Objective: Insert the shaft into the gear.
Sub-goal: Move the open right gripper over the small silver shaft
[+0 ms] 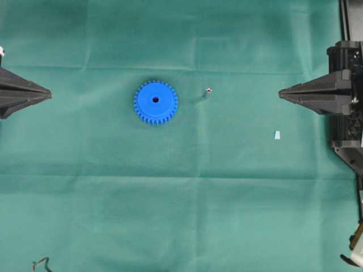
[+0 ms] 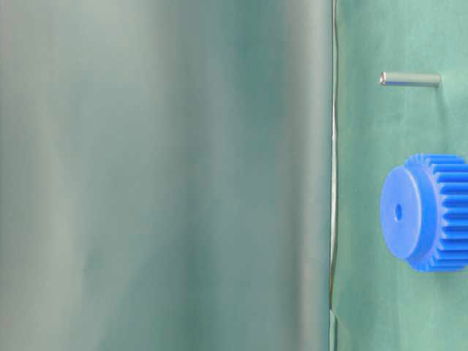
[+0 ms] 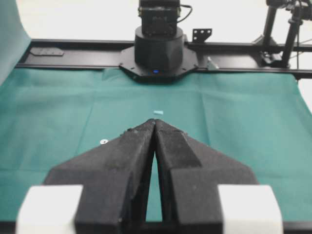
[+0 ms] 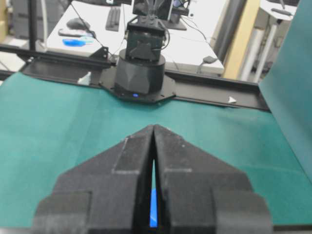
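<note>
The bright blue toothed gear (image 1: 155, 102) lies flat on the green cloth, centre hole up, and the table-level view shows it too (image 2: 428, 212). The shaft (image 1: 207, 93), a tiny grey pin, stands upright (image 2: 409, 79) just right of the gear, apart from it. At the cloth's left edge my left gripper (image 1: 50, 94) is shut and empty, its black fingertips touching (image 3: 154, 122). Opposite it, at the right edge, my right gripper (image 1: 280, 93) is shut on nothing (image 4: 153, 126). A sliver of the gear's blue (image 4: 153, 207) shows through the slit between its fingers.
A small pale-blue scrap (image 1: 277, 135) lies on the cloth near the right gripper, also ahead of the left fingertips (image 3: 158, 112). The tiny white fleck (image 3: 103, 141) over the cloth is the shaft's top end. The arm bases (image 3: 158, 48) (image 4: 139, 73) stand on black rails at both ends.
</note>
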